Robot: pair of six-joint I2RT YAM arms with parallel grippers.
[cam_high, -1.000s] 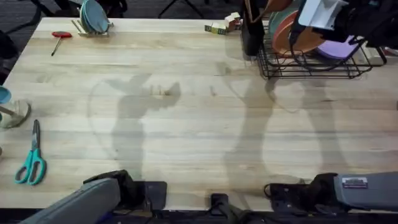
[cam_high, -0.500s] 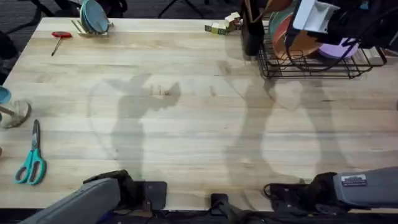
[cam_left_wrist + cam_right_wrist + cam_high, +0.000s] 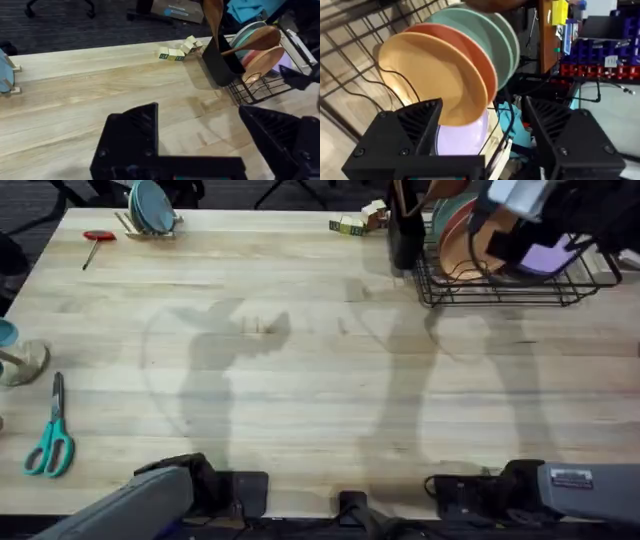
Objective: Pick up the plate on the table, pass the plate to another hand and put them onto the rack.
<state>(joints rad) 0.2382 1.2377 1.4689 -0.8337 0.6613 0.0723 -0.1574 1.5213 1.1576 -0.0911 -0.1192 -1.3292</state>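
Note:
The orange-yellow plate [image 3: 432,75] stands on edge in the black wire rack [image 3: 500,292] at the table's [image 3: 300,380] far right, in front of an orange and a green plate. It also shows in the overhead view as the plate [image 3: 472,248] and in the left wrist view as the plate [image 3: 261,61]. My right gripper [image 3: 480,142] hovers open just off the plate's rim, holding nothing. In the overhead view the right gripper [image 3: 508,238] hangs above the rack. My left gripper [image 3: 205,145] is open and empty high over the near side of the table.
A purple plate [image 3: 462,137] lies in the rack. A black utensil holder [image 3: 405,225] with wooden spoons stands at the rack's left end, small blocks [image 3: 358,222] beside it. Teal scissors [image 3: 50,442], a red tool [image 3: 97,238] and a holder with blue plates [image 3: 150,208] lie on the left.
My right gripper has opened beside the plate, which stays standing in the rack. The left arm has not moved.

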